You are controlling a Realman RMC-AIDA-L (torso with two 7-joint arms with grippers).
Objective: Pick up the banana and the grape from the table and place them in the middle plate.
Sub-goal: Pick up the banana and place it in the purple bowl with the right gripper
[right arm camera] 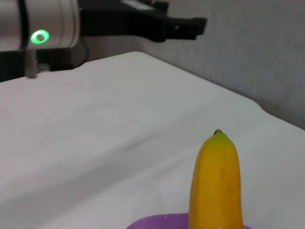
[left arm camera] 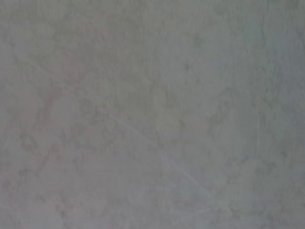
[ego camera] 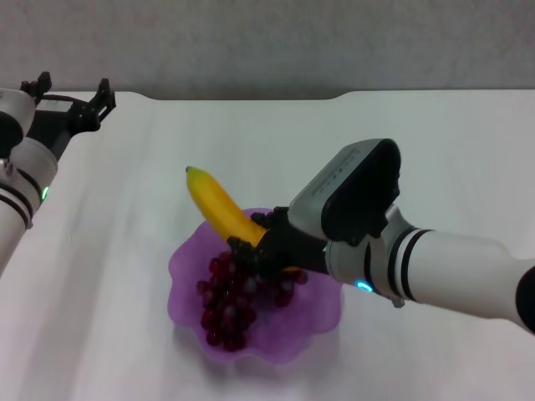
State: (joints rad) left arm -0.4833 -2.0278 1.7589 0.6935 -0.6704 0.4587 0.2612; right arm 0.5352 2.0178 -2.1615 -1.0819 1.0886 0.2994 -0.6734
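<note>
Jaws clamp banana — white table, grey wall.

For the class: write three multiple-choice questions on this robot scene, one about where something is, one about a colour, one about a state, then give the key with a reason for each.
1. Where is the grape bunch?
A. On the bare table
B. Inside the middle plate
C. In the left gripper

2. What colour is the middle plate?
A. Purple
B. Green
C. White

3. What is the right gripper doing?
A. Parked at the table's far edge
B. Closed on the banana, over the plate
C. Lifting the plate

Key:
1 B, the dark red bunch lies within the scalloped rim.
2 A, the head view shows translucent purple plastic.
3 B, its fingers sit around the banana's lower end above the plate; the left gripper is parked at the table's far left corner.
</note>
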